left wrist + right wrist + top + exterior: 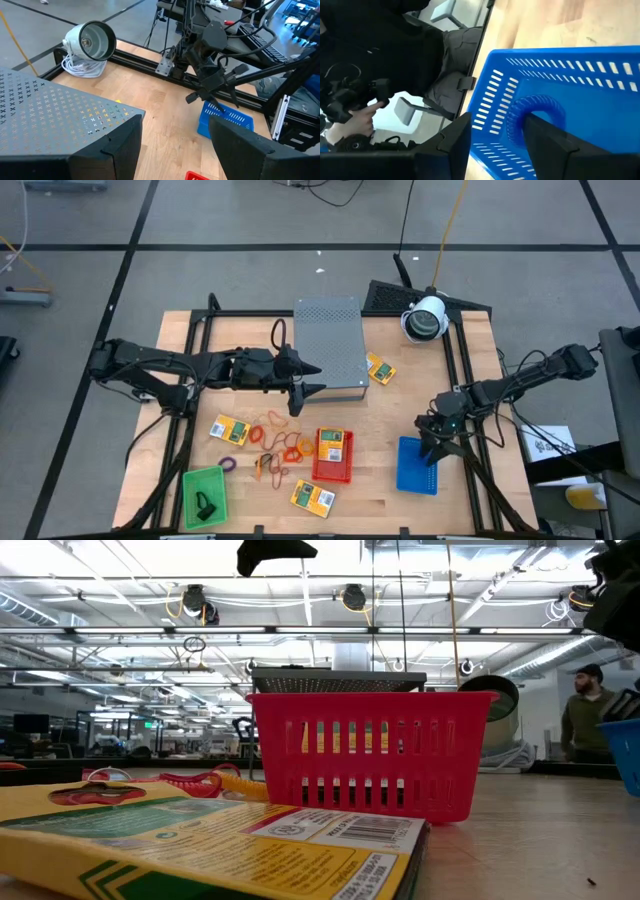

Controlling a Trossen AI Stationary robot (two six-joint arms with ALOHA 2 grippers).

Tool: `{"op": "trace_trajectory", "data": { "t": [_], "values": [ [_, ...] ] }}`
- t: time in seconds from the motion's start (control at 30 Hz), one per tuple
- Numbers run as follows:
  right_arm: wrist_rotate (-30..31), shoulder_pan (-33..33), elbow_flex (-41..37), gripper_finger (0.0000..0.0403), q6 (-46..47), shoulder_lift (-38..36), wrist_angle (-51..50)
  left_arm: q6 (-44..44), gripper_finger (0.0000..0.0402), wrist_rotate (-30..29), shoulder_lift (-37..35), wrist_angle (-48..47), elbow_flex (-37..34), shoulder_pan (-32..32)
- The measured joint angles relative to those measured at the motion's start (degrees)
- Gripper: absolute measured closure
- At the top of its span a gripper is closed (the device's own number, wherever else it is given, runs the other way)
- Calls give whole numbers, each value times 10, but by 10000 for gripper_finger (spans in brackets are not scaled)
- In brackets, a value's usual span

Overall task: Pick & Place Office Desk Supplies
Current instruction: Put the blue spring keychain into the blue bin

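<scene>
Roughly centre-back on wooden table (pixel 480 360): grey perforated box (pixel 329 345), long axis running front to back. White round lamp-like unit (pixel 427 318) at back right beside it.

Left arm reaching in from left edge, left gripper (pixel 308 379) just beside box's left front corner, above table; jaws spread wide, holding nothing; same seen in left wrist view (pixel 175 140), nothing between fingers. Right arm from right edge, right gripper (pixel 433 442) hanging over back edge of blue mesh tray (pixel 417 467); jaws parted, nothing clearly gripped. Right wrist view: blue coiled band-like thing (pixel 535 112) inside blue tray just past the fingers (pixel 447 145), touching or apart cannot tell.

Red mesh tray (pixel 333 455) front centre, holding one yellow-and-green packet (pixel 334 444), long axis front to back. Green mesh tray (pixel 204 497) front left, small dark clip (pixel 206 505) inside.

Other yellow-and-green packets flat on table:
- right of box, near its front right corner (pixel 380 368), long axis diagonal.
- left of band pile (pixel 230 430), long axis about left-right, slightly tilted.
- front of red tray (pixel 312 497), long axis about left-right, slightly tilted; in low view fills foreground (pixel 200 840), barcode end toward red tray (pixel 365 755).

Loose pile of orange and red rubber bands (pixel 277 442) between left packet and red tray, some touching tray's left side. Purple band (pixel 228 464) just behind green tray's back right corner.

Person (pixel 583 715) in room beyond table, far right in low view.
</scene>
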Motion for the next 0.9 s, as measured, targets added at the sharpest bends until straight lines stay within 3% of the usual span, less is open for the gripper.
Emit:
{"op": "trace_trajectory", "data": {
  "t": [0.9],
  "values": [
    [-26, 0, 0, 242, 33, 0, 7, -9, 163, 0, 0, 4, 0, 0]
  ]
}}
